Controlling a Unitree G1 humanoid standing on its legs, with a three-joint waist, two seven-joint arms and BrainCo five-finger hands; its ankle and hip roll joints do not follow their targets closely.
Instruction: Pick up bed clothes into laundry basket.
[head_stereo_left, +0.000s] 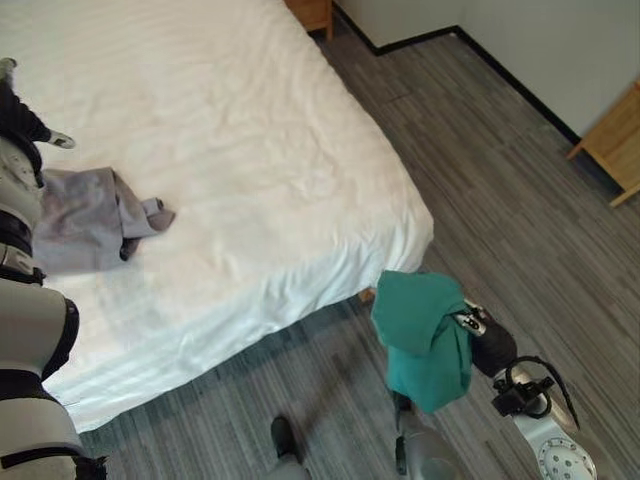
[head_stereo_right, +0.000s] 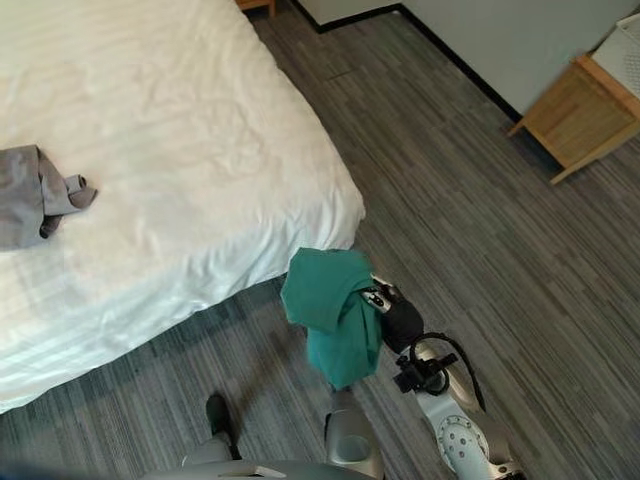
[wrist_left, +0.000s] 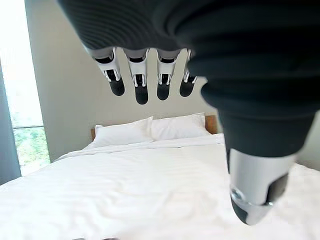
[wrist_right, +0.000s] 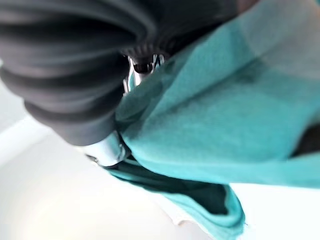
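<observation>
A teal garment (head_stereo_left: 425, 335) hangs over the grey floor just off the bed's near corner, bunched and drooping from my right hand (head_stereo_left: 488, 342), which is shut on it; in the right wrist view the teal cloth (wrist_right: 225, 125) wraps over the fingers. A grey garment (head_stereo_left: 90, 215) lies crumpled on the white bed (head_stereo_left: 260, 150) near its left side. My left hand (head_stereo_left: 25, 120) is raised over the bed beside the grey garment, its fingers (wrist_left: 140, 85) straight and holding nothing.
Wooden furniture (head_stereo_right: 580, 110) stands by the wall at the far right, and another wooden piece (head_stereo_left: 312, 14) sits past the bed's far corner. Grey plank floor (head_stereo_left: 480, 180) stretches right of the bed. Pillows (wrist_left: 150, 131) lie at the bed's head.
</observation>
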